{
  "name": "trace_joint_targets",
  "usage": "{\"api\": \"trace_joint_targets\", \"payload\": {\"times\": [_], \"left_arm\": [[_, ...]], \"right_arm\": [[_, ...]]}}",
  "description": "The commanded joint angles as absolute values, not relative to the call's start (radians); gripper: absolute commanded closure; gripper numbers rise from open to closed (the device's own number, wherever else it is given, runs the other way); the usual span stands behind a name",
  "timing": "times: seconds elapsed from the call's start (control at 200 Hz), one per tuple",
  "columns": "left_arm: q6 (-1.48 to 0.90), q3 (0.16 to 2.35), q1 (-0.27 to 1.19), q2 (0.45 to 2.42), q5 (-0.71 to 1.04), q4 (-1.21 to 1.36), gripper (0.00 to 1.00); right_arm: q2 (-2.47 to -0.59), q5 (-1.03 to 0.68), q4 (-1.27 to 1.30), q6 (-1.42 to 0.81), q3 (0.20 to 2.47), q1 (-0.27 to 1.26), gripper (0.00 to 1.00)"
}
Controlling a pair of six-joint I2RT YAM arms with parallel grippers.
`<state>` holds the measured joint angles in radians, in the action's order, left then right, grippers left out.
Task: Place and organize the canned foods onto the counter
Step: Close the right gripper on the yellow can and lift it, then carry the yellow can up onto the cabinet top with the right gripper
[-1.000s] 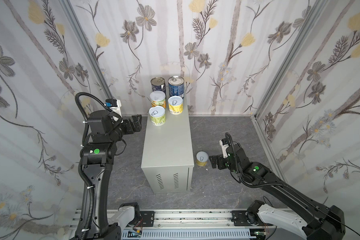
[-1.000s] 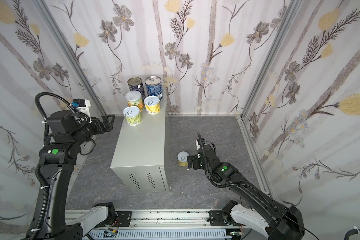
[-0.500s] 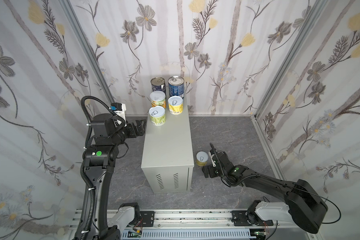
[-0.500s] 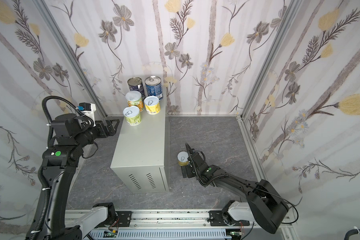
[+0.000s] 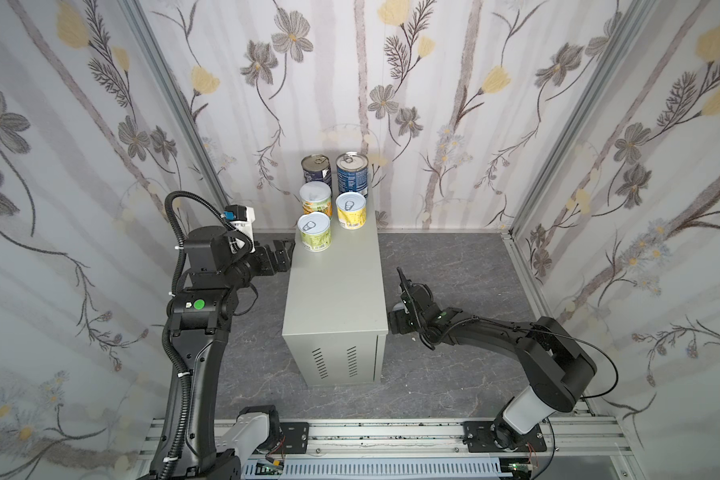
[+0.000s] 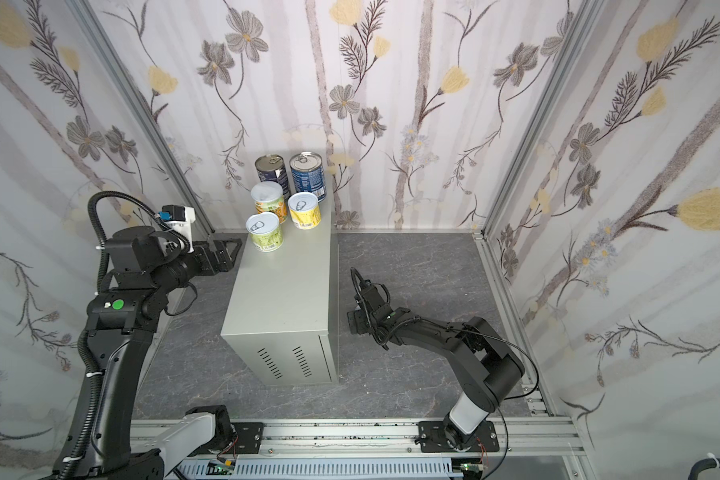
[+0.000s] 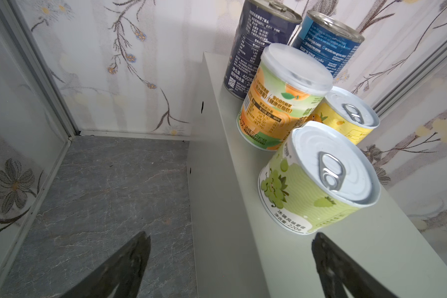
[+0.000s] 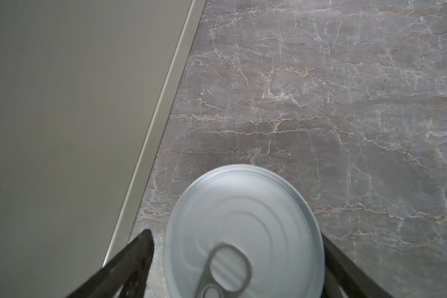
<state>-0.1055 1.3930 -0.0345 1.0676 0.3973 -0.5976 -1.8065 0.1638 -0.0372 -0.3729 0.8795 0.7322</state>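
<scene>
Nearest, the counter (image 5: pixel 333 291) is showing its vent slots (image 5: pixel 335 361) twd the rail. Just R of it, low over the marbled floor (image 5: pixel 445 257), the R gripper (image 5: pixel 398 320) is straddling the floor can (image 8: pixel 240 206). That can is standing upright close beside the counter's side wall, not touching it. In the R wrist view its silver pull-tab top is sitting btwn the fingers (image 8: pixel 129 260). One is meeting the rim; a sliver of floor is showing beside the other. Whether the jaws are actually clamping, can't tell.

Further back, at the counter's L edge, the L gripper (image 7: pixel 230 234) is hanging w/ jaws spread wide, holding nothing. One tip is over the floor, the other over the countertop, just short of the green can (image 5: pixel 315 232).

Five cans are standing upright at the counter's far end. The green can is in front. Behind it the white-lidded can (image 5: pixel 316 199) and yellow can (image 5: pixel 351 211) are sitting side by side. At the very back, by the wall, are the navy tin (image 5: pixel 316 168) and blue tin (image 5: pixel 352 172).
</scene>
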Motion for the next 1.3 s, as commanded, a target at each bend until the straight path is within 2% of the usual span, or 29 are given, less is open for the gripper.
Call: {"api": "trace_joint_targets", "payload": {"times": [0.0, 0.16, 0.34, 0.58, 0.749, 0.909, 1.099, 1.299], "left_arm": [[-0.111, 1.402, -0.038, 1.071, 0.409, -0.567, 0.0], [-0.115, 1.402, -0.041, 1.074, 0.412, -0.565, 0.0], [-0.119, 1.414, -0.046, 1.081, 0.413, -0.564, 0.0], [-0.134, 1.414, -0.051, 1.088, 0.439, -0.555, 0.0], [-0.132, 1.41, -0.054, 1.083, 0.442, -0.555, 0.0], [-0.13, 1.41, -0.058, 1.082, 0.442, -0.554, 0.0], [-0.131, 1.408, -0.068, 1.082, 0.443, -0.554, 0.0], [-0.146, 1.408, -0.08, 1.086, 0.469, -0.54, 0.0]], "right_arm": [[-1.823, 0.187, 0.01, -0.373, 0.892, 0.73, 0.17], [-1.815, 0.203, 0.002, -0.373, 0.894, 0.729, 0.28], [-1.745, 0.238, -0.029, -0.354, 0.905, 0.73, 0.35], [-1.604, 0.288, -0.154, -0.286, 0.995, 0.73, 0.38], [-1.495, 0.324, -0.276, -0.204, 1.156, 0.729, 0.38], [-1.471, 0.301, -0.388, -0.118, 1.359, 0.728, 0.37], [-1.52, 0.232, -0.514, -0.059, 1.615, 0.751, 0.37], [-1.656, 0.229, -0.643, -0.001, 1.888, 0.861, 0.37]]}}
